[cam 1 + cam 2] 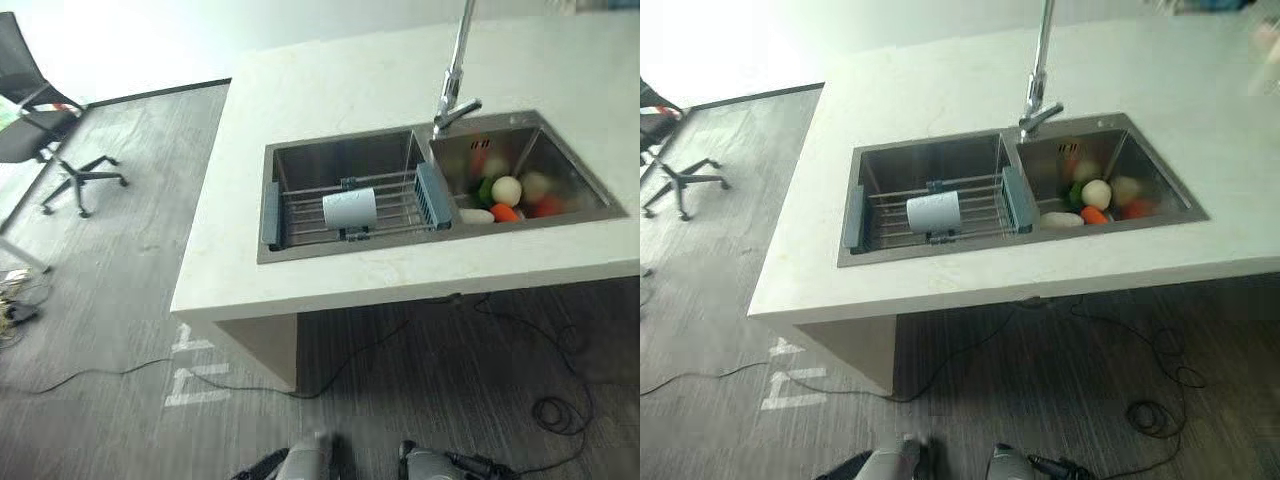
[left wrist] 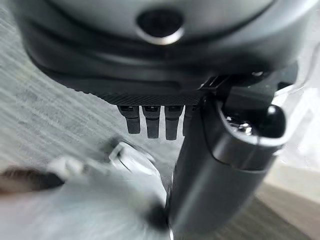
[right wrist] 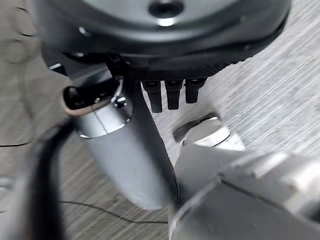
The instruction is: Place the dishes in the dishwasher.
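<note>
Left hand [image 2: 160, 120]: in its wrist view the fingers hang straight and relaxed over the grey floor [image 2: 45, 125], holding and touching nothing. Right hand [image 3: 172, 95]: in its wrist view likewise slack and empty, fingers straight above the floor.

Pale worktop [image 1: 330, 90]: carries a steel double sink [image 1: 300, 250] with a tall faucet [image 1: 455, 80] standing at the divider between the two basins.

Left basin: a wire drying rack [image 1: 395, 205] with blue end pieces spans it; a white cup [image 1: 349, 208] lies on its side on the rack, near the middle.

Right basin: a small heap of vegetables [image 1: 507, 195], white, green, orange and red, lying against one another.

An office chair [image 1: 45, 120] stands on the floor well apart from the worktop, at the robot's far left; the left eye view shows its seat and back, the right eye view little more than its wheeled base.
</note>
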You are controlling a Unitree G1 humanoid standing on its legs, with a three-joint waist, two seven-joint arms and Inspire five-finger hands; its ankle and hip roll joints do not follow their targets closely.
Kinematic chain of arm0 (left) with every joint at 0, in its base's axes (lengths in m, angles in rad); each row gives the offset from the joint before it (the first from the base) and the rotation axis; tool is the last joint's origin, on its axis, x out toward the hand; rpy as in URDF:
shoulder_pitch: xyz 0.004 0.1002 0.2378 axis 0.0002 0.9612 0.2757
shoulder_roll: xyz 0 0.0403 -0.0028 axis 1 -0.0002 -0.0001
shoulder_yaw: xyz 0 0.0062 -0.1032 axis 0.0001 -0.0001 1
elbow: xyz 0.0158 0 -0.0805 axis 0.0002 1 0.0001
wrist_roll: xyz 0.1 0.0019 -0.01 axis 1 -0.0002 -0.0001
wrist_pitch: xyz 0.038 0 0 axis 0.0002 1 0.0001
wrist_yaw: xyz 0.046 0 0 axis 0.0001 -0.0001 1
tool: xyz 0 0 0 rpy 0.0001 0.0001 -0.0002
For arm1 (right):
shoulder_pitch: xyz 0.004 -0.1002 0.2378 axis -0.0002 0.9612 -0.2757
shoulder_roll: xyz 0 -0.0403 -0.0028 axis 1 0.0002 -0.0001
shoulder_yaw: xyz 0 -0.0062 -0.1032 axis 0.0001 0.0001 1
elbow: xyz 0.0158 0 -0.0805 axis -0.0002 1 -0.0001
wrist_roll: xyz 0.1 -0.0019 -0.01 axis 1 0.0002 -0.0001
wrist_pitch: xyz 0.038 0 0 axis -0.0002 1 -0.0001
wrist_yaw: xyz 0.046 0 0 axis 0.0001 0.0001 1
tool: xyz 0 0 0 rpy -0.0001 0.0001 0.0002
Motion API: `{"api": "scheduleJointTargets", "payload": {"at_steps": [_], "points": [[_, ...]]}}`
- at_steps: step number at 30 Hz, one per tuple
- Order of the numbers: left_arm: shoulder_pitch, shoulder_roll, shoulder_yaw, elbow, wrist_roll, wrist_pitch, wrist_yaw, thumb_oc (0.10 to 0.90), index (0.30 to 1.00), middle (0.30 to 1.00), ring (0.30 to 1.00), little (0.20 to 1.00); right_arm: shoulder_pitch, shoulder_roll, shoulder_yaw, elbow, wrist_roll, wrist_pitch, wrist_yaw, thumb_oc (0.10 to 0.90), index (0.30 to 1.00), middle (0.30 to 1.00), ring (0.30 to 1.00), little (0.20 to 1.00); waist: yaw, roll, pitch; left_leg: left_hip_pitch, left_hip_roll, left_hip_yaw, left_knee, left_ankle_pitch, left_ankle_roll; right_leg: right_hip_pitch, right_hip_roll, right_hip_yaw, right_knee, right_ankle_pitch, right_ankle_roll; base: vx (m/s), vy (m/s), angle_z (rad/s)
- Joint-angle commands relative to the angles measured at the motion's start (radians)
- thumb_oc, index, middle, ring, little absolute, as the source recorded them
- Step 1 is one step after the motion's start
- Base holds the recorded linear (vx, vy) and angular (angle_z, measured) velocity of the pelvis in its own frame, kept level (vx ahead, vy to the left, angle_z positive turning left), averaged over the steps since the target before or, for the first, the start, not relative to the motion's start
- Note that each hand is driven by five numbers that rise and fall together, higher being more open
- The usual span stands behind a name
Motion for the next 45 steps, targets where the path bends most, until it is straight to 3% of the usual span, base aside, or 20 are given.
{"api": "scheduleJointTargets", "payload": {"at_steps": [1,4,5,7,11,16,20,23,28,30,33,34,36,37,38,40,41,43,44,45], "points": [[0.025,-0.008,-0.099,-0.061,-0.014,0.062,0.016,0.800,0.900,0.900,0.900,0.900,-0.067,-0.003,0.041,-0.062,-0.079,-0.060,0.030,0.800,0.900,0.900,0.900,0.900,0.027,0.033,0.035,-0.005,0.021,-0.040,-0.071,-0.029,-0.022,0.045,-0.035,-0.058,-0.055,0.002,0.081,0.14,-0.170,-0.63],[-0.001,0.011,-0.115,-0.077,-0.038,0.029,-0.027,0.800,0.900,0.900,0.900,0.900,-0.064,-0.014,0.034,-0.076,-0.080,-0.048,0.066,0.800,0.900,0.900,0.900,0.900,0.009,0.002,0.068,0.005,0.041,-0.016,-0.071,-0.054,-0.036,-0.074,-0.142,0.026,-0.055,0.086,0.136,0.06,-0.525,-0.48],[-0.012,0.015,-0.124,-0.099,-0.100,0.026,-0.011,0.800,0.900,0.900,0.900,0.900,-0.050,-0.011,0.039,-0.077,-0.125,-0.025,0.073,0.800,0.900,0.900,0.900,0.900,-0.003,-0.001,0.069,-0.010,0.081,-0.005,-0.071,-0.045,-0.058,-0.066,-0.123,0.031,-0.055,0.051,0.141,0.07,-0.870,-0.12],[-0.019,-0.015,-0.128,-0.121,-0.052,0.008,-0.019,0.800,0.900,0.900,0.900,0.900,-0.035,-0.036,0.045,-0.064,-0.086,-0.086,0.075,0.800,0.900,0.900,0.900,0.900,-0.009,-0.003,0.056,-0.057,0.183,0.045,-0.071,0.016,-0.132,-0.071,-0.113,-0.019,-0.055,-0.006,0.119,0.00,-0.631,0.01],[-0.018,-0.028,-0.151,-0.123,-0.047,0.027,-0.003,0.800,0.900,0.900,0.900,0.900,-0.033,-0.063,0.021,-0.071,-0.069,-0.083,0.086,0.800,0.900,0.900,0.900,0.900,-0.022,0.022,0.046,-0.088,0.229,0.054,-0.071,0.048,-0.166,-0.060,-0.106,-0.050,-0.055,-0.030,0.095,-0.04,-0.089,0.28],[-0.004,-0.031,-0.123,-0.123,-0.130,0.021,0.026,0.800,0.900,0.900,0.900,0.900,-0.025,-0.065,0.021,-0.069,-0.075,-0.072,0.077,0.800,0.900,0.900,0.900,0.900,-0.026,0.046,0.034,-0.080,0.236,0.056,-0.071,0.054,-0.177,-0.038,-0.111,-0.062,-0.055,-0.042,0.085,-0.01,0.039,0.26],[0.011,-0.035,-0.088,-0.123,-0.181,-0.034,0.039,0.800,0.900,0.900,0.900,0.900,-0.015,-0.068,0.017,-0.052,-0.076,-0.073,0.048,0.800,0.900,0.900,0.900,0.900,-0.022,0.070,0.023,-0.072,0.225,0.044,-0.071,0.053,-0.179,-0.015,-0.110,-0.059,-0.055,-0.057,0.077,0.00,0.090,0.25],[0.025,-0.017,-0.017,-0.141,-0.224,-0.177,0.057,0.800,0.900,0.900,0.900,0.900,-0.012,-0.086,0.008,-0.036,-0.099,-0.036,0.029,0.800,0.900,0.900,0.900,0.900,-0.005,0.083,0.004,-0.051,0.172,0.000,-0.071,0.034,-0.171,0.003,-0.108,-0.036,-0.055,-0.066,0.075,0.03,0.128,0.30],[0.036,0.026,0.034,-0.219,-0.195,-0.310,0.134,0.800,0.900,0.900,0.900,0.900,-0.015,-0.111,0.001,-0.038,-0.112,-0.014,0.027,0.800,0.900,0.900,0.900,0.900,0.013,0.098,-0.006,-0.033,0.139,-0.023,-0.071,0.017,-0.161,0.020,-0.113,-0.038,-0.055,-0.074,0.077,0.02,0.076,0.09],[0.041,0.138,0.099,-0.310,-0.087,-0.461,0.261,0.800,0.900,0.900,0.900,0.900,-0.019,-0.129,-0.003,-0.041,-0.109,0.000,0.036,0.800,0.900,0.900,0.900,0.900,0.025,0.109,-0.019,-0.023,0.140,-0.020,-0.071,0.007,-0.158,0.031,-0.124,-0.055,-0.055,-0.079,0.086,0.05,0.024,0.06],[0.047,0.251,0.158,-0.412,0.042,-0.538,0.368,0.800,0.900,0.900,0.900,0.900,-0.019,-0.139,-0.004,-0.038,-0.088,0.006,0.039,0.800,0.900,0.900,0.900,0.900,0.037,0.115,-0.030,-0.020,0.146,-0.016,-0.071,0.001,-0.159,0.035,-0.130,-0.066,-0.055,-0.081,0.090,0.03,-0.035,0.05],[0.049,0.353,0.207,-0.510,0.175,-0.585,0.479,0.800,0.900,0.900,0.900,0.900,-0.020,-0.140,-0.001,-0.030,-0.076,0.007,0.046,0.800,0.900,0.900,0.900,0.900,0.048,0.116,-0.038,-0.021,0.154,-0.009,-0.071,-0.002,-0.161,0.034,-0.136,-0.076,-0.055,-0.082,0.097,0.02,-0.071,0.00],[0.049,0.444,0.238,-0.621,0.331,-0.623,0.592,0.800,0.900,0.900,0.900,0.900,-0.020,-0.132,0.007,-0.020,-0.065,-0.001,0.045,0.800,0.900,0.900,0.900,0.900,0.055,0.114,-0.042,-0.023,0.162,-0.002,-0.071,-0.004,-0.165,0.035,-0.142,-0.082,-0.055,-0.084,0.102,0.02,-0.092,-0.02],[0.048,0.468,0.246,-0.648,0.328,-0.605,0.595,0.800,0.900,0.900,0.900,0.900,-0.020,-0.131,0.008,-0.019,-0.062,-0.002,0.045,0.800,0.900,0.900,0.900,0.900,0.056,0.115,-0.045,-0.025,0.163,-0.001,-0.071,-0.004,-0.165,0.033,-0.141,-0.082,-0.055,-0.084,0.102,0.04,-0.141,0.01],[0.038,0.581,0.292,-0.768,0.428,-0.593,0.643,0.800,0.900,0.900,0.900,0.900,-0.011,-0.122,0.011,-0.013,-0.046,-0.012,0.044,0.800,0.900,0.900,0.900,0.900,0.060,0.111,-0.046,-0.019,0.169,0.001,-0.071,-0.012,-0.168,0.043,-0.138,-0.084,-0.055,-0.092,0.104,0.04,-0.133,0.05],[0.015,0.678,0.335,-0.853,0.490,-0.619,0.652,0.800,0.900,0.900,0.900,0.900,-0.005,-0.116,0.011,-0.009,-0.028,-0.017,0.047,0.800,0.900,0.900,0.900,0.900,0.058,0.109,-0.058,-0.030,0.176,0.005,-0.071,-0.010,-0.170,0.036,-0.135,-0.085,-0.055,-0.090,0.105,0.04,-0.164,0.10],[-0.017,0.753,0.359,-0.917,0.491,-0.660,0.614,0.800,0.900,0.900,0.900,0.900,0.004,-0.112,0.010,-0.003,-0.023,-0.015,0.050,0.800,0.900,0.900,0.900,0.900,0.053,0.106,-0.063,-0.025,0.183,0.014,-0.071,-0.014,-0.173,0.041,-0.134,-0.086,-0.055,-0.093,0.107,0.09,-0.215,0.06],[-0.114,0.811,0.343,-1.050,0.268,-0.698,0.298,0.800,0.900,0.900,0.900,0.900,0.021,-0.100,0.004,0.014,-0.045,-0.012,0.063,0.800,0.900,0.900,0.900,0.900,0.041,0.099,-0.077,-0.021,0.196,0.029,-0.071,-0.021,-0.177,0.041,-0.129,-0.082,-0.055,-0.095,0.114,0.16,-0.217,-0.08],[-0.194,0.829,0.299,-1.155,0.239,-0.644,0.135,0.800,0.900,0.900,0.900,0.900,0.029,-0.103,-0.003,0.023,-0.059,-0.023,0.085,0.800,0.900,0.900,0.900,0.900,0.025,0.099,-0.080,-0.011,0.207,0.040,-0.071,-0.023,-0.181,0.045,-0.127,-0.074,-0.055,-0.094,0.118,0.16,-0.141,-0.19],[-0.234,0.843,0.271,-1.184,0.226,-0.610,0.064,0.800,0.900,0.900,0.900,0.900,0.028,-0.107,-0.009,0.025,-0.066,-0.025,0.095,0.800,0.900,0.900,0.900,0.900,0.015,0.102,-0.084,-0.012,0.212,0.048,-0.071,-0.021,-0.184,0.039,-0.126,-0.068,-0.055,-0.091,0.120,0.14,-0.105,-0.36]]}}
